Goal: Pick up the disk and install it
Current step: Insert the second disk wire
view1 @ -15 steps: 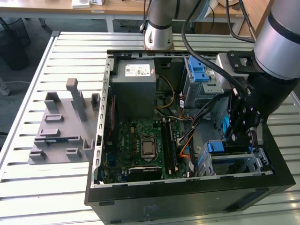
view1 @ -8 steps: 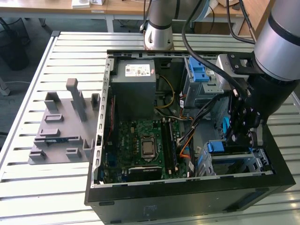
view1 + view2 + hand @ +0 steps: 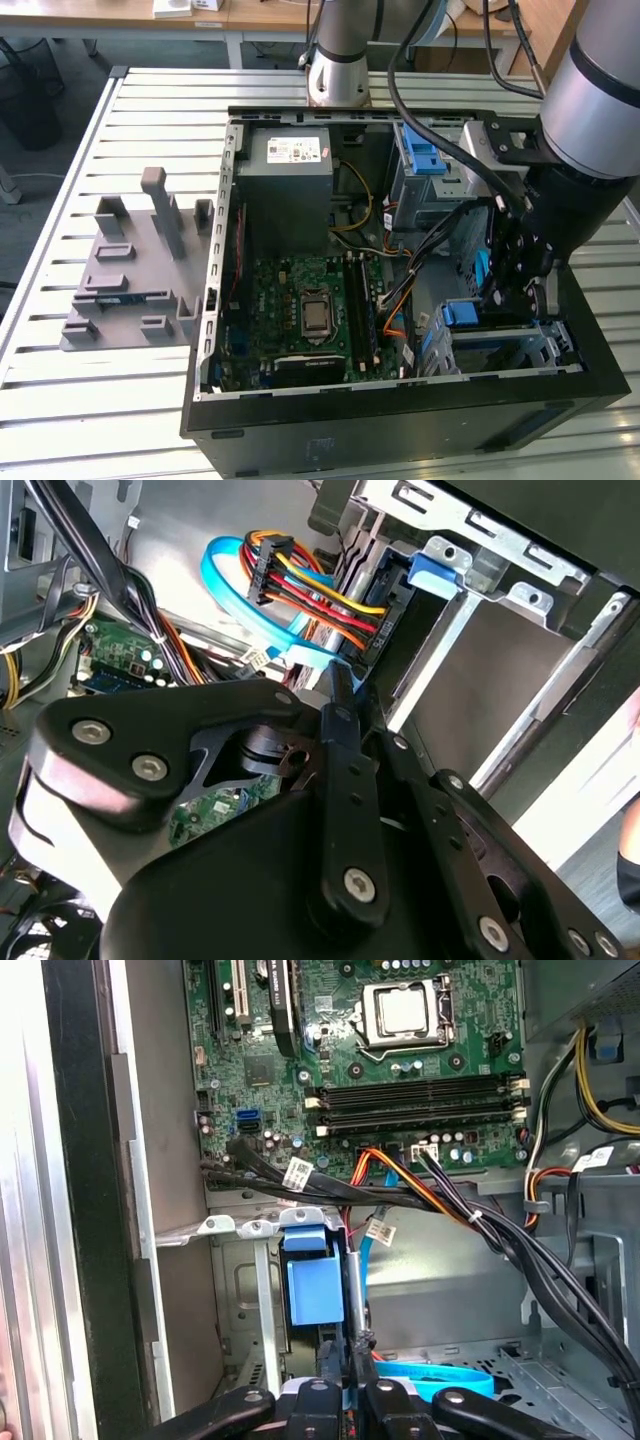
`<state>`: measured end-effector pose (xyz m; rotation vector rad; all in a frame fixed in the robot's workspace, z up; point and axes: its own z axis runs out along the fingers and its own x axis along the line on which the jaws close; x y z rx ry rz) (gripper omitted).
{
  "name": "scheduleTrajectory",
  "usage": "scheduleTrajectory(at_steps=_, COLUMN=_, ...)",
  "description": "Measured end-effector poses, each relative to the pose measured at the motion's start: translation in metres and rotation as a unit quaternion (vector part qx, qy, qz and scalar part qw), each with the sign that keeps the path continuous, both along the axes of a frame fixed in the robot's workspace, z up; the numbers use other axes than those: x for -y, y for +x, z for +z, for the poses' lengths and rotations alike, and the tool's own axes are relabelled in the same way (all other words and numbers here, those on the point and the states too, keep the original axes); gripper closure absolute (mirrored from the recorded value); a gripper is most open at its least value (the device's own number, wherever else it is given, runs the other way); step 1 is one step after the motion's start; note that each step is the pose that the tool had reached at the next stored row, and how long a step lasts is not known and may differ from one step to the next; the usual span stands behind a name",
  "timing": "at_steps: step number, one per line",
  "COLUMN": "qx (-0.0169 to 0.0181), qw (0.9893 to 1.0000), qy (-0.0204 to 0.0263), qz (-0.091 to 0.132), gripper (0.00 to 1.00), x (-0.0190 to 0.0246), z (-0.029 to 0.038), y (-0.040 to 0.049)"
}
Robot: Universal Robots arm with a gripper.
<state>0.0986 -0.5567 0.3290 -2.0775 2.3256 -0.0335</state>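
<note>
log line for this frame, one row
gripper: shut beside disk | disk: upright in cage slot | case: open

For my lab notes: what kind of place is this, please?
Probably a robotics lab or test workshop. An open computer case lies on a slatted metal table, a grey fixture block rests beside it, and the gripper reaches into the case near the drive cage.

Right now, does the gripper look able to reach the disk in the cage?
Likely yes: the gripper is right beside the disk's blue bracket, and the cables run off to one side.
</note>
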Motion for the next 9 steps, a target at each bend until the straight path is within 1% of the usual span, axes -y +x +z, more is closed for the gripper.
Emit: scheduleTrajectory(at_steps=9, qx=0.0001, qw=1.0000, qy=0.0005, qz=-0.001, gripper=0.84, x=0.0000, z=-0.0004, y=0.0001)
